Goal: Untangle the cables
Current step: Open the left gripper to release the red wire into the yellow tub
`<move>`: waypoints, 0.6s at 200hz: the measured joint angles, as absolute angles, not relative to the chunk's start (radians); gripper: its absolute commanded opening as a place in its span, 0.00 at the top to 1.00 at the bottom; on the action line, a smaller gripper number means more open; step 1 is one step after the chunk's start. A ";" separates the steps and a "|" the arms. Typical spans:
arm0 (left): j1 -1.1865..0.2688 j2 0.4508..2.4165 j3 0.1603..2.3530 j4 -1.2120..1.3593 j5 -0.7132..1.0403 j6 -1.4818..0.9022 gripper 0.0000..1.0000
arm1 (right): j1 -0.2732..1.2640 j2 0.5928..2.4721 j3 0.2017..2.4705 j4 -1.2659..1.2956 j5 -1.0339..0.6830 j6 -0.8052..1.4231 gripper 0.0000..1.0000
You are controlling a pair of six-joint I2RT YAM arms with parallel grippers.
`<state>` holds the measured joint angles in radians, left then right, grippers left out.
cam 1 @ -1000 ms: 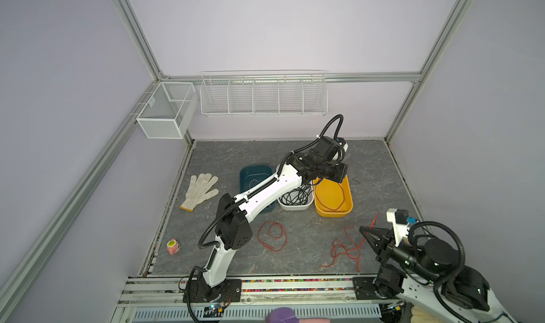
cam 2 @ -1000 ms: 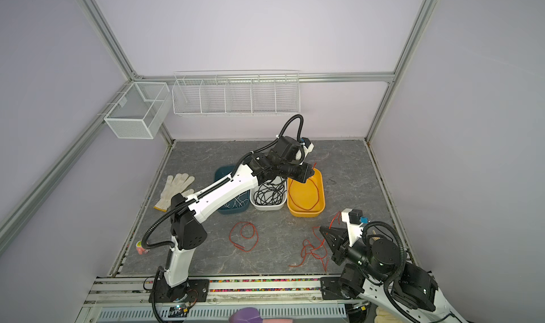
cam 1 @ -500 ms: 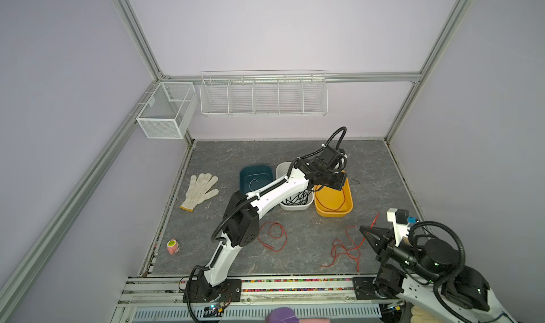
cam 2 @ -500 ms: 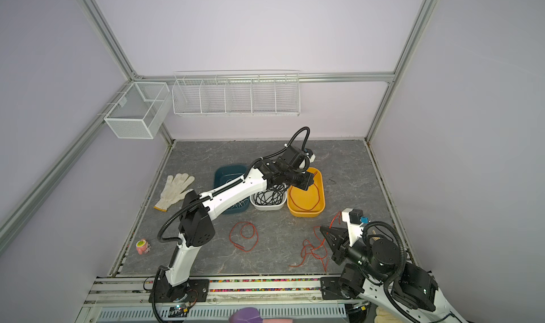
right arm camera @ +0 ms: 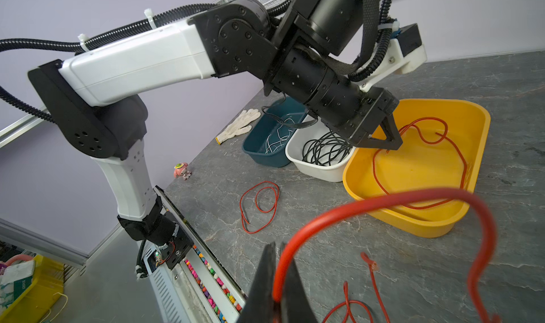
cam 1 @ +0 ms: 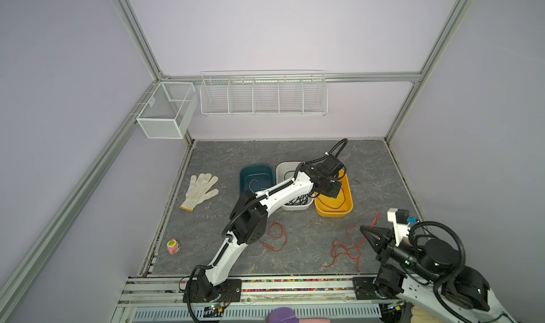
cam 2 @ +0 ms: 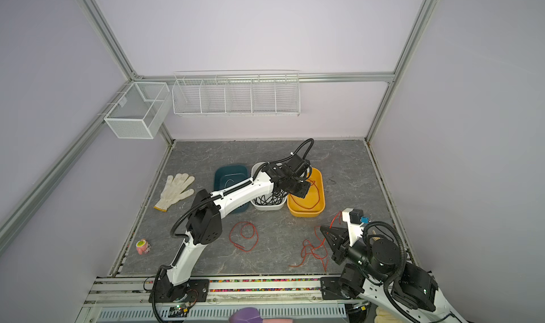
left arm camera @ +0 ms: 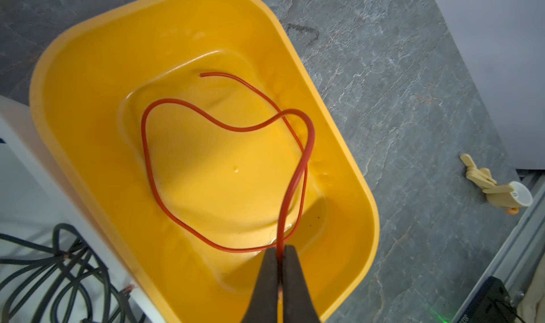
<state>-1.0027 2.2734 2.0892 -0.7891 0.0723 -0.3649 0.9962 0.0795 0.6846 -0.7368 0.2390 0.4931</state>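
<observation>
Two grips only my wrist views show: left hand (left arm camera: 279,249) pinching a looped red cable (left arm camera: 241,129), right hand (right arm camera: 279,247) pinching an arched red cable (right arm camera: 413,194).

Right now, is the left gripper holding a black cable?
No, the left gripper is shut on a red cable over the yellow bin.

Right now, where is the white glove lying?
In both top views the white glove lies on the left of the table, left of the teal bin and farther back than the pink toy.

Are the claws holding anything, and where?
Left gripper pinches the looped red cable by its bare end; right gripper pinches the tangled red cable, spot along it unclear.
</observation>
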 measured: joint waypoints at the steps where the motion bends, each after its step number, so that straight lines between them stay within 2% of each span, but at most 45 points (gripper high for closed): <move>1: -1.003 2.276 2.090 -0.791 0.071 -0.365 0.95 | 0.996 0.080 0.685 -0.737 0.239 0.493 0.94; 24: -1.003 2.316 2.106 -0.823 0.060 -0.363 0.87 | 0.996 0.080 0.685 -0.736 0.239 0.493 0.94; 60: -1.002 2.374 2.176 -0.906 0.044 -0.361 0.81 | 0.996 0.080 0.685 -0.736 0.239 0.493 0.94; 88: -1.001 2.373 2.206 -0.937 0.031 -0.357 0.77 | 0.996 0.080 0.685 -0.736 0.240 0.493 0.94; 120: -0.991 2.357 2.215 -0.959 0.017 -0.351 0.67 | 0.996 0.080 0.685 -0.736 0.242 0.493 0.94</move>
